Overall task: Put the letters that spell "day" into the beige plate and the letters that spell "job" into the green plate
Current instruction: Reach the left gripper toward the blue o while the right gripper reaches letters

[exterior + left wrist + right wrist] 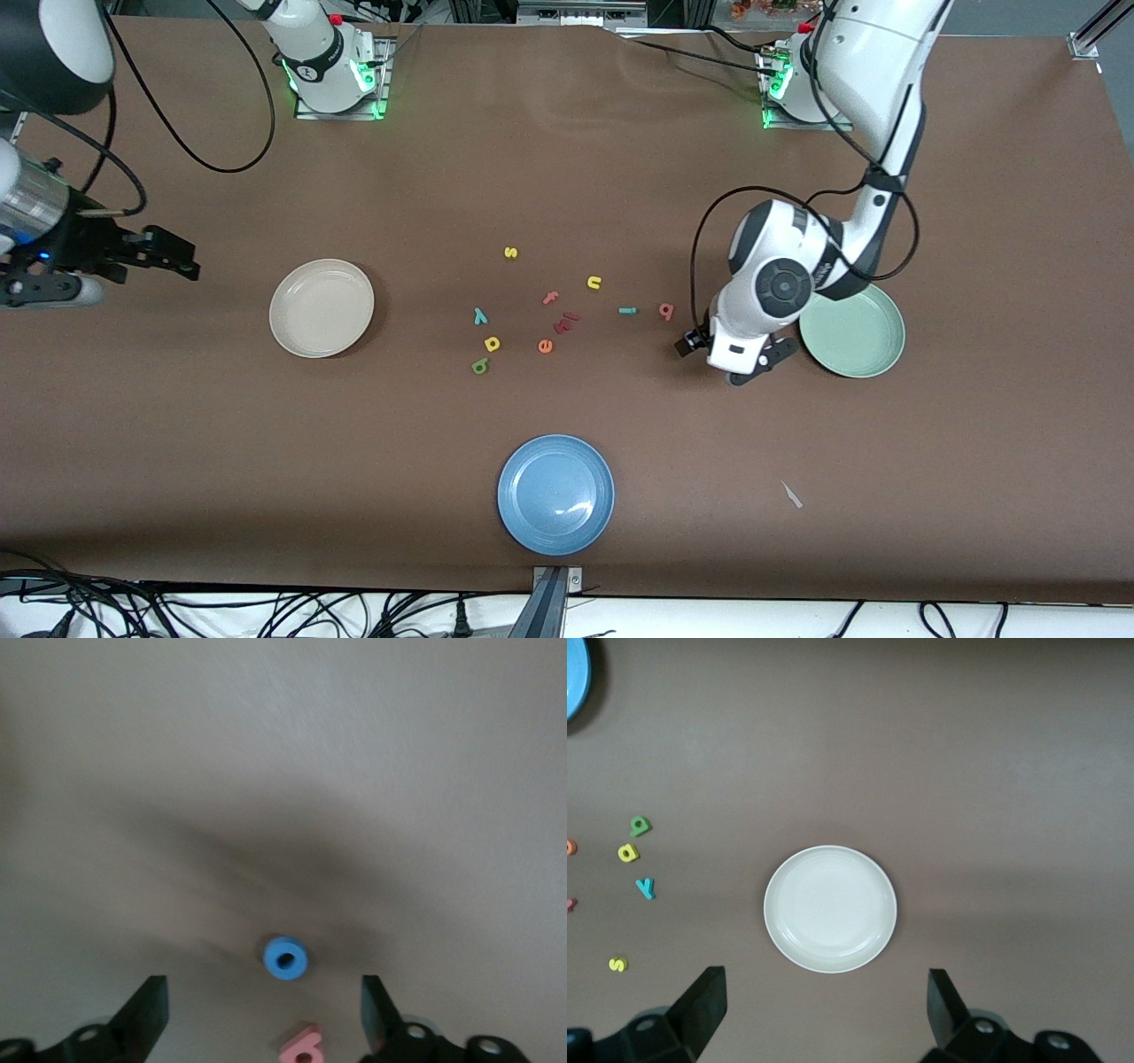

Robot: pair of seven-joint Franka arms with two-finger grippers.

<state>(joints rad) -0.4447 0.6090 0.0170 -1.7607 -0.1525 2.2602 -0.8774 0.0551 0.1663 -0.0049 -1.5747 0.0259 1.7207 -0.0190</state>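
The green "d" point(479, 365), yellow "a" point(492, 344) and teal "y" point(480, 315) lie mid-table, beside the bare beige plate point(322, 307). The teal "j" point(627, 310) and pink "b" point(666, 310) lie closer to the bare green plate point(852, 330). My left gripper point(728, 354) hangs low and open between the "b" and the green plate. Its wrist view shows the blue "o" point(285, 958) and the "b" point(303, 1047) on the table, ahead of its spread fingertips point(149, 1010). My right gripper point(826, 1005) waits open, high at the right arm's end, looking down on the beige plate point(830, 909).
A blue plate point(555, 494) sits nearest the front camera. The yellow "s" point(510, 252), yellow "u" point(594, 283), pink "f" point(551, 298), orange "e" point(545, 346) and a dark red piece point(567, 323) are scattered among the task letters. A small scrap point(791, 494) lies near the front edge.
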